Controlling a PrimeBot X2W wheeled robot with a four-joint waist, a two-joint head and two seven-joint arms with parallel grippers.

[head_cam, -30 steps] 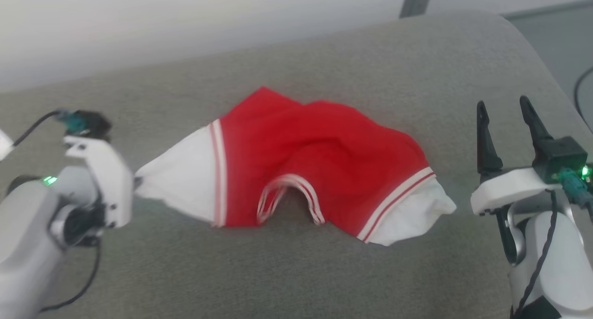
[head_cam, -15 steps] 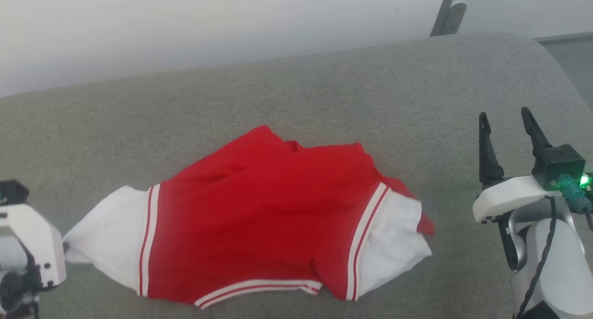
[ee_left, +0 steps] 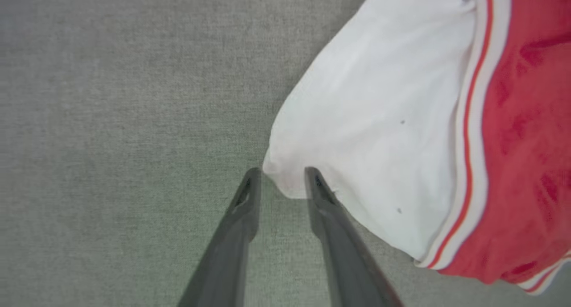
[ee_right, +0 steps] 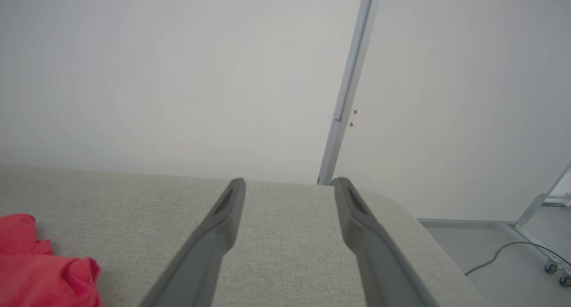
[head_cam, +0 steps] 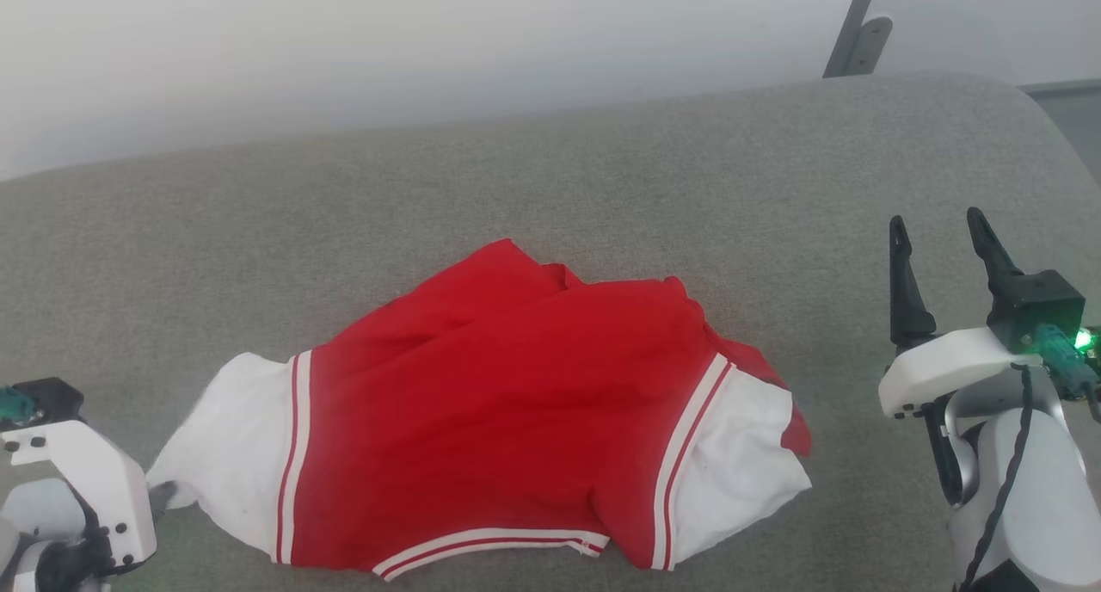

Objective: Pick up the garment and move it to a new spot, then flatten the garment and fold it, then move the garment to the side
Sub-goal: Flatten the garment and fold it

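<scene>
Left pincer [ee_left: 282, 173] stands a little apart at the front left corner of the grey cushion [head_cam: 602, 170]. Its two dark tips flank the tip of a white end panel of the garment [head_cam: 516, 403]; whether they touch the cloth is unclear. The garment lies rumpled along the cushion's front edge, red middle up, with a white panel at each end. The right pincer [head_cam: 936, 218] gapes wide and empty over the cushion's right end, well apart from the garment.
</scene>
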